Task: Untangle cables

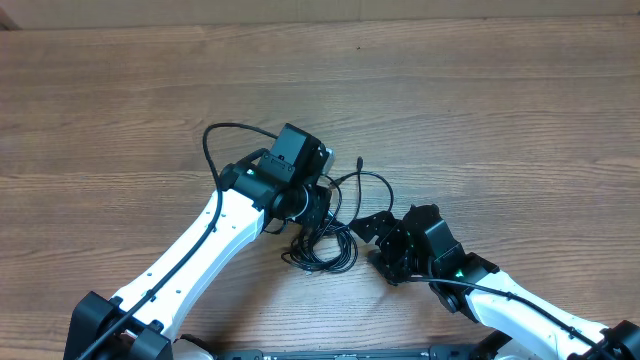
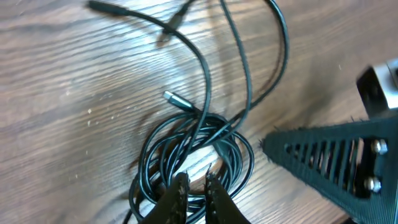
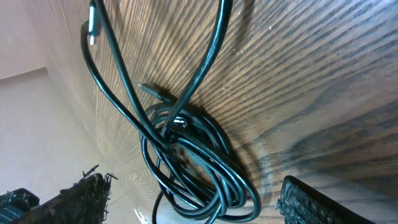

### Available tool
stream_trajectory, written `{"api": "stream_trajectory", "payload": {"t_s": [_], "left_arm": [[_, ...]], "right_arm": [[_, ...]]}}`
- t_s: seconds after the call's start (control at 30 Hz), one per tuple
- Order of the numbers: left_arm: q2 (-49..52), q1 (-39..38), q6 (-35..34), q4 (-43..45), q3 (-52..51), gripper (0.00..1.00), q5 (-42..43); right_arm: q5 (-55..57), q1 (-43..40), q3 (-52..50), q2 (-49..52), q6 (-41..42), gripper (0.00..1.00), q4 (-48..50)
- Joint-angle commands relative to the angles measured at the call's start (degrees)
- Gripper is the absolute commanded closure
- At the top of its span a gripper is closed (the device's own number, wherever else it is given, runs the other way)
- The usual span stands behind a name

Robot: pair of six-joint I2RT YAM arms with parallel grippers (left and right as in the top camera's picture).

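Left gripper (image 2: 196,186): fingertips almost together over the cables (image 2: 193,152); whether a strand is pinched, I cannot tell. Right gripper (image 3: 193,183): jaws wide apart, straddling the cables. Overhead, they lie coiled at lower centre, loose ends running toward upper right. Bare table (image 1: 120,90) spreads above and left.

Overhead: bright, even, diffuse light on the counter (image 1: 120,100). Sharp all over, only faint soft shadows beside the arms (image 1: 210,230).

Left wrist: warm tone. Top edge is soft and the plug (image 2: 102,6) there is blurred. The left tool (image 2: 196,177) is close to the lens and slightly soft.

Right wrist: strong grain contrast, bluish sheen on the cables (image 3: 186,155), and a dark shadow band on the counter at lower right. The right tool (image 3: 193,183) fingers (image 3: 74,199) are near black, no detail.
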Motion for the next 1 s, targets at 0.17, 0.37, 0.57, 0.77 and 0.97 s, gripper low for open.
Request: {"api": "stream_trajectory", "payload": {"t_s": [0.17, 0.37, 0.57, 0.77, 0.97], "left_arm": [[-0.81, -0.04, -11.74, -0.09, 0.57, 0.75, -2.89], [-0.76, -0.04, -10.1, -0.52, 0.57, 0.62, -3.96], [-0.11, -0.04, 12.59, -1.03, -1.38, 0.28, -7.34], [0.81, -0.02, 14.34, 6.58, -8.79, 0.2, -14.88], [1.84, -0.04, 20.83, 14.67, -16.04, 0.22, -3.82]], "right_arm": [[1.03, -0.33, -0.17, 0.0, -1.66, 0.11, -0.09], [1.99, -0.33, -0.17, 0.0, -11.91, 0.23, -0.09], [2.78, -0.35, -0.17, 0.0, -12.55, 0.13, -0.09], [4.24, -0.35, -0.17, 0.0, -15.54, 0.1, -0.35], [4.26, -0.35, -0.17, 0.0, -15.54, 0.09, -0.55]]}}
